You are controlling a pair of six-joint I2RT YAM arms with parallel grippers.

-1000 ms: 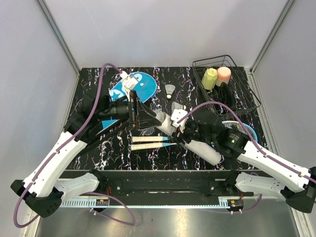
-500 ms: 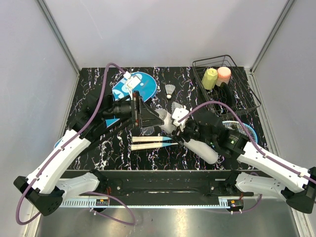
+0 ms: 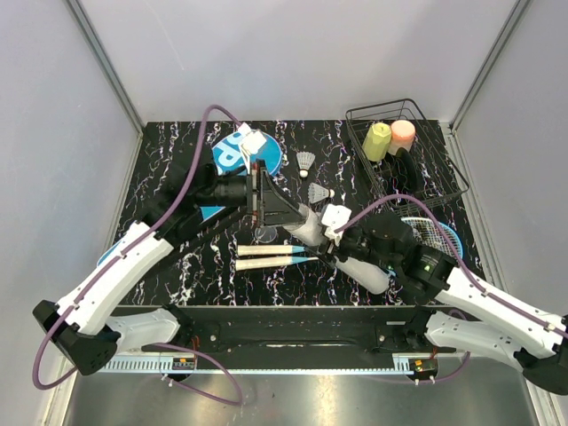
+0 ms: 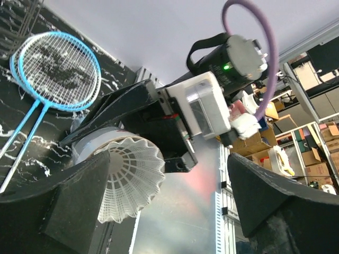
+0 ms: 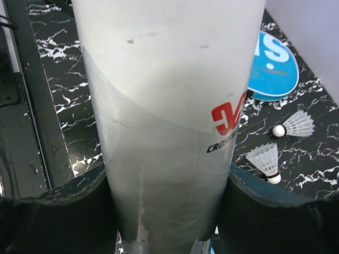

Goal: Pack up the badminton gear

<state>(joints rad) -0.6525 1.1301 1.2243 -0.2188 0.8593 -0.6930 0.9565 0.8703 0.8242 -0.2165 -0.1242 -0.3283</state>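
Gripping the white tube [image 5: 169, 79] in the right claw [image 5: 168, 211], tilted, mouth offered for loading. Flanking the shuttlecock [image 4: 132, 169] lodged in that mouth, skirt out, with the left claw [image 4: 169, 180] spread wide. Leaving two more shuttlecocks [image 3: 306, 161] on the desk [image 3: 160, 160] beyond the tube to fetch.

Bright, even light; the white tube [image 5: 169, 106] looks soft close-up.

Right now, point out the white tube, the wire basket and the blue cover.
white tube [image 5: 169, 106], right wrist view, middle of its wall.
wire basket [image 3: 449, 155], top view, right rim.
blue cover [image 3: 229, 155], top view, lettered face.
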